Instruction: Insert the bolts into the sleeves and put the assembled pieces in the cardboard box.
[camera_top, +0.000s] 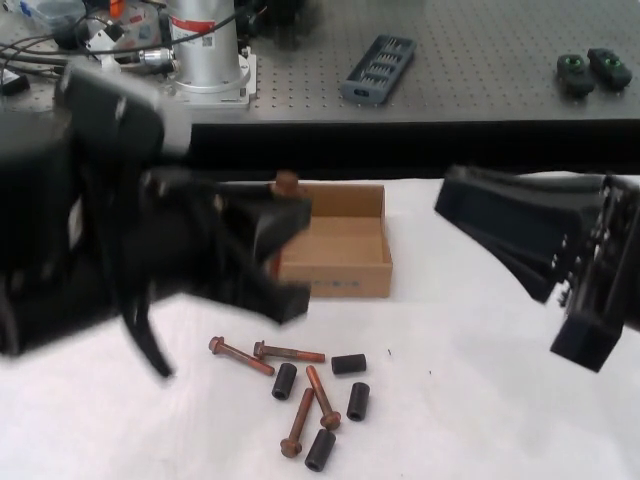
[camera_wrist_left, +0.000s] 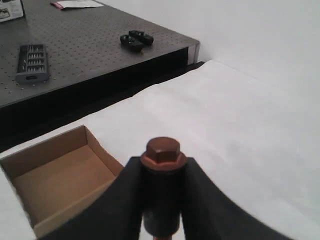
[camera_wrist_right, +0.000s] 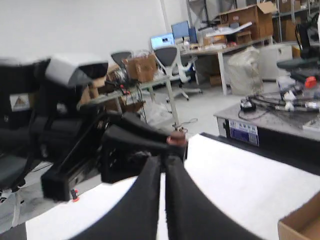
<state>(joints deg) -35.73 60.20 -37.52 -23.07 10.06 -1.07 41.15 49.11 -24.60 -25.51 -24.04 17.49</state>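
Left end effector clamps a sleeved bolt; right end effector is pinched together.

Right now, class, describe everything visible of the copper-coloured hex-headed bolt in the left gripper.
The copper-coloured, metallic-looking bolt stands upright, hexagonal flanged head on top. A dark cylindrical sleeve surrounds its shank; a copper tip peeks out below. The black fingers of the left gripper clamp the sleeve from both sides, near the open brown cardboard box.

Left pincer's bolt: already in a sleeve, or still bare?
Sleeved: the bolt head tops a black sleeve, with the shank tip showing below.
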